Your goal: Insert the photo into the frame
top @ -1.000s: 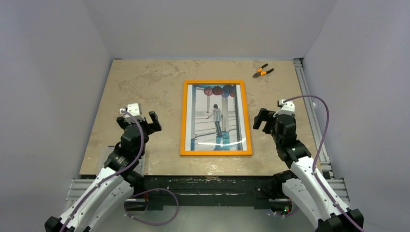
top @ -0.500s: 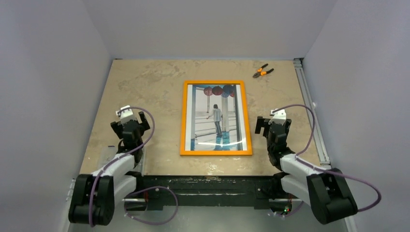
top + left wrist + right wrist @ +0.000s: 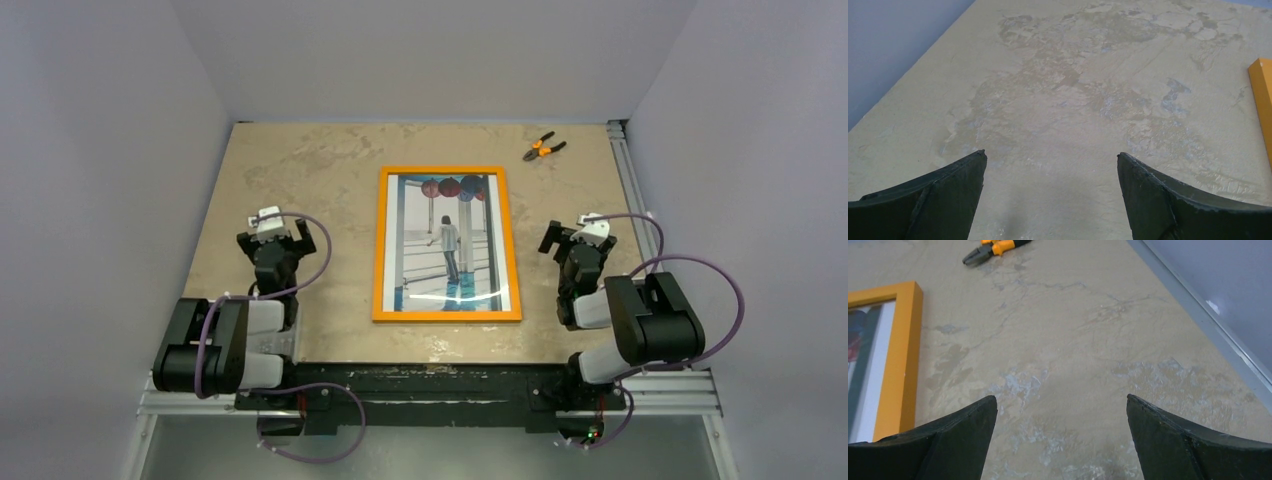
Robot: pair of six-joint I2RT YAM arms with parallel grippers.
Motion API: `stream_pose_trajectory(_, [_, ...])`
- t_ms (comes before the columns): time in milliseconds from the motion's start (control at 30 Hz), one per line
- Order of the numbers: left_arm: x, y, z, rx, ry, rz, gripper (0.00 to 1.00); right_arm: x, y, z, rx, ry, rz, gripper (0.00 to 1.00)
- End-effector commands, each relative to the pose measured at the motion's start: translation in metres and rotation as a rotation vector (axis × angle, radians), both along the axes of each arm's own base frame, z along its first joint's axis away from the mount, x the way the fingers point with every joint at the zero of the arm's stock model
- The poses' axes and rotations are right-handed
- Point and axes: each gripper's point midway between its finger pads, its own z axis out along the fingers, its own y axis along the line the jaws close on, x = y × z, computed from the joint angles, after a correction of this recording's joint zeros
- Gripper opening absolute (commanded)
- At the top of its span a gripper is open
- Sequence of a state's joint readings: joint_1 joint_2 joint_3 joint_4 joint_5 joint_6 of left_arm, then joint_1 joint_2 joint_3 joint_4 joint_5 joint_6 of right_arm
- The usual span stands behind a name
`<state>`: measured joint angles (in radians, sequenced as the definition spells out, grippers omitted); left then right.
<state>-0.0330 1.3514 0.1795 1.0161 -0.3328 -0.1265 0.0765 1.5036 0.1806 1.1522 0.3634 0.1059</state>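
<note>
Markings: we can read no writing at this size; the photo (image 3: pixel 448 243) shows a figure on pale steps under round red and blue shapes.
Photo: it lies face up inside the frame (image 3: pixel 447 316), with orange border showing on all four sides.
Frame: flat on the table (image 3: pixel 300 180) at mid-width, long sides running near to far.
Left gripper (image 3: pixel 276 238): jaws spread wide, holding nothing, left of the frame and apart from it.
Right gripper (image 3: pixel 578 240): jaws spread wide, holding nothing, right of the frame and apart from it.
Surface: mottled beige tabletop with pale scuffs and fine cracks.
Room: plain grey walls on the left, far and right; a metal rail (image 3: pixel 640 230) runs along the right table edge.
Other item: orange-handled pliers (image 3: pixel 543 148) near the far right corner, well apart from the frame.
Clearance: we see bare tabletop between each gripper and the frame, and beyond the frame's far edge; its near edge sits near the table's near edge.
</note>
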Motion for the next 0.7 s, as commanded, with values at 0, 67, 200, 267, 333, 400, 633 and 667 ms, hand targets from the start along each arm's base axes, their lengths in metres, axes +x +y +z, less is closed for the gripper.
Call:
stream_pose_trajectory(0, [0.026,-0.011,0.032,0.029,-0.064,-0.081,1.00,0.020,-0.002,0.033,0.040,-0.102,-0.032,0.99])
stream_pose_trajectory(67, [0.030,-0.017,0.027,0.041,-0.006,-0.112,1.00,0.029,-0.001,0.039,-0.011,-0.115,-0.023,0.99])
stream_pose_trajectory(200, [0.031,-0.019,0.029,0.045,-0.015,-0.121,1.00,0.029,0.001,0.038,-0.010,-0.106,-0.015,0.99])
stream_pose_trajectory(267, [0.032,-0.019,0.029,0.051,-0.022,-0.122,1.00,0.028,0.000,0.036,-0.008,-0.093,-0.018,0.99])
stream_pose_trajectory(333, [0.032,-0.020,0.029,0.051,-0.017,-0.129,1.00,0.028,0.001,0.036,-0.002,-0.092,-0.019,0.99])
stream_pose_trajectory(400, [0.033,-0.024,0.029,0.062,-0.017,-0.153,1.00,0.029,0.000,0.037,-0.011,-0.102,-0.017,0.99])
stream_pose_trajectory(633, [0.036,-0.035,0.029,0.072,-0.009,-0.219,1.00,0.029,0.001,0.037,-0.011,-0.100,-0.016,0.99])
stream_pose_trajectory(667, [0.035,-0.035,0.029,0.073,-0.009,-0.220,1.00,0.029,0.001,0.037,-0.011,-0.100,-0.016,0.99])
